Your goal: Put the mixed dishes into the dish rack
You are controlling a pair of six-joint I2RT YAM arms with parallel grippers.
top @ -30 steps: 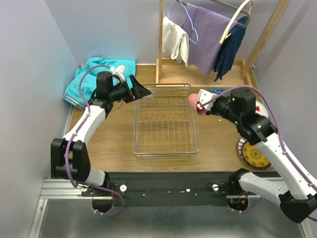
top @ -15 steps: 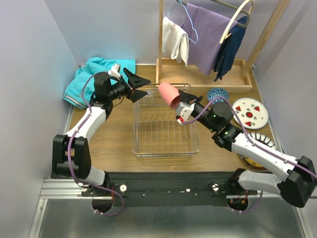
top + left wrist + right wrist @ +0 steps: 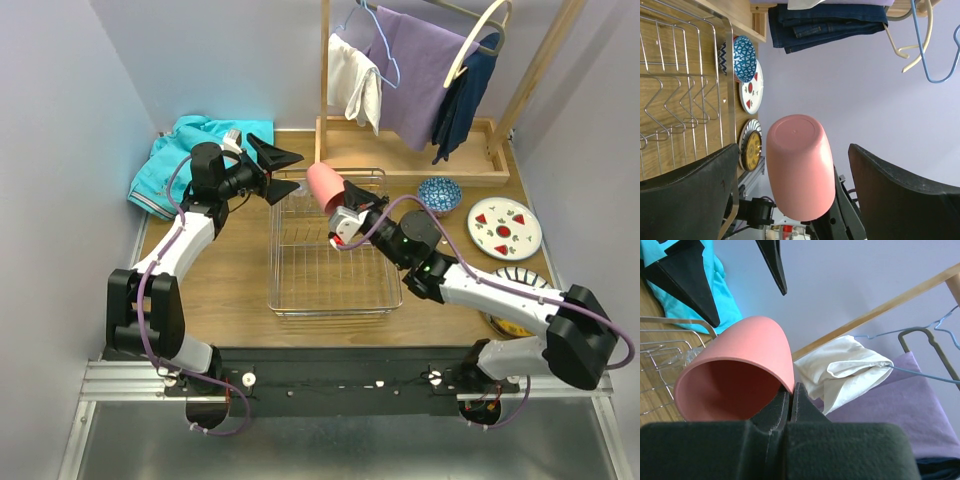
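Right now your right fingers (image 3: pixel 791 401) are pinched shut on the rim of the plain pink cup (image 3: pixel 323 184). They hold it in the air over the far side of the rectangular dish rack of shiny silver wire (image 3: pixel 335 304), not touching the wire.

The cup's long axis is tilted. Its closed base points up and away toward the left arm, and its open mouth faces back at the right wrist. Your left fingers (image 3: pixel 288 160) are spread as wide as they go and hold nothing. In the left wrist view the cup sits squarely in the gap between them, base first, near their tips but apart from both. So both arms are close to the cup, but only the right one has it. To my eye the next move depends on this line-up: either the left fingers close around the cup's body, or the right arm lowers it into the rack.

Count what you have:
- one pink cup
- one round blue-patterned bowl (image 3: pixel 439 195)
- one white plate with red fruit motifs (image 3: pixel 505 227)
- a stack of striped-rim plates (image 3: pixel 751 146) with a yellow one showing; the right arm hides how many

These dishes sit on the brown wooden surface (image 3: pixel 230 280) to the right of the rack. I cannot make out a clear glass or a pink-patterned bowl.
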